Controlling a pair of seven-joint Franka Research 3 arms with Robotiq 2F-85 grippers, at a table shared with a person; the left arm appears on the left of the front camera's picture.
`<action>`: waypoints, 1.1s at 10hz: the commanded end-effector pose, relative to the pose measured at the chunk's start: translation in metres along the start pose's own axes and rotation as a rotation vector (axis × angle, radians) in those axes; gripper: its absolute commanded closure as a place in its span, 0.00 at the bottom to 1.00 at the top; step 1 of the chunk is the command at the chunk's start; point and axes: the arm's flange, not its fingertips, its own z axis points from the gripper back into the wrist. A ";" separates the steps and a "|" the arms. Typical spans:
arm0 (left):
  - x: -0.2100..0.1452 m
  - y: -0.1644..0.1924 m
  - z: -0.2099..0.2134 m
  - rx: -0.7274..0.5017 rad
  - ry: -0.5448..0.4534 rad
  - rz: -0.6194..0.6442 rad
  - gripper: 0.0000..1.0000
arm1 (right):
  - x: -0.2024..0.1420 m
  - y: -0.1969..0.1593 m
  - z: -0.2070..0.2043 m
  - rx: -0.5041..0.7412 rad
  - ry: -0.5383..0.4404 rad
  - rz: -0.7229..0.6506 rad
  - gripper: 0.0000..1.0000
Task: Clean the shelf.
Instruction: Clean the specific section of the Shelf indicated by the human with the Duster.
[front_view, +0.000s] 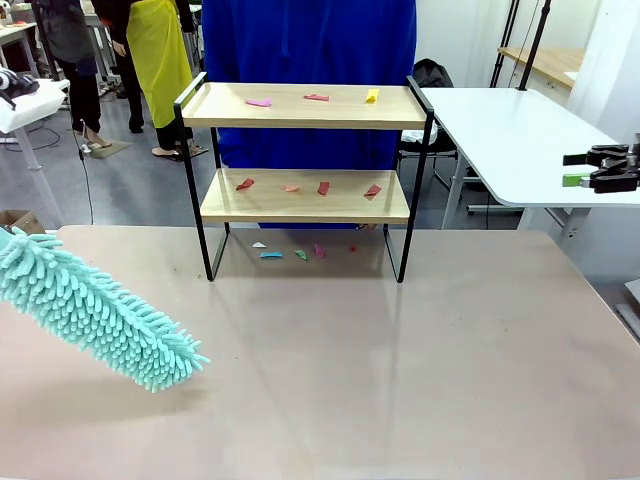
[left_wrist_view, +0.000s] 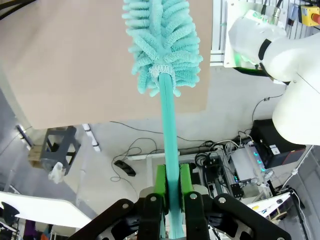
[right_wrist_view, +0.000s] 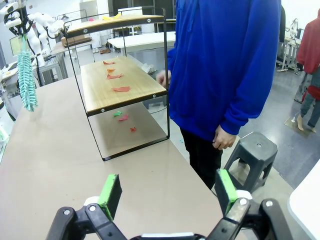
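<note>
Three scraps (front_view: 259, 101) lie atop the shelf (front_view: 300, 119), four on its lower board (front_view: 300, 211).

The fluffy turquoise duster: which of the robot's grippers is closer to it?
Left. The left gripper is shut on the handle of the duster; the right gripper is open, well apart, at the other side of the shelf.

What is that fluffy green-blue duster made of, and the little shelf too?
The duster looks like soft microfibre: matte teal chenille strands. Its handle seems smooth plastic, slightly glossy. The shelf has pale boards with faint grain, wood or wood-look laminate, in a thin black frame, probably painted metal.
</note>
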 end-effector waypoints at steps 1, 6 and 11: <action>-0.002 -0.003 0.001 -0.003 -0.003 -0.009 0.87 | 0.007 0.004 -0.003 -0.013 0.019 -0.012 0.00; -0.002 -0.003 0.001 -0.003 -0.003 -0.009 0.87 | 0.007 0.004 -0.003 -0.013 0.019 -0.012 0.00; -0.002 -0.003 0.001 -0.003 -0.003 -0.009 0.87 | 0.007 0.004 -0.003 -0.013 0.019 -0.012 0.00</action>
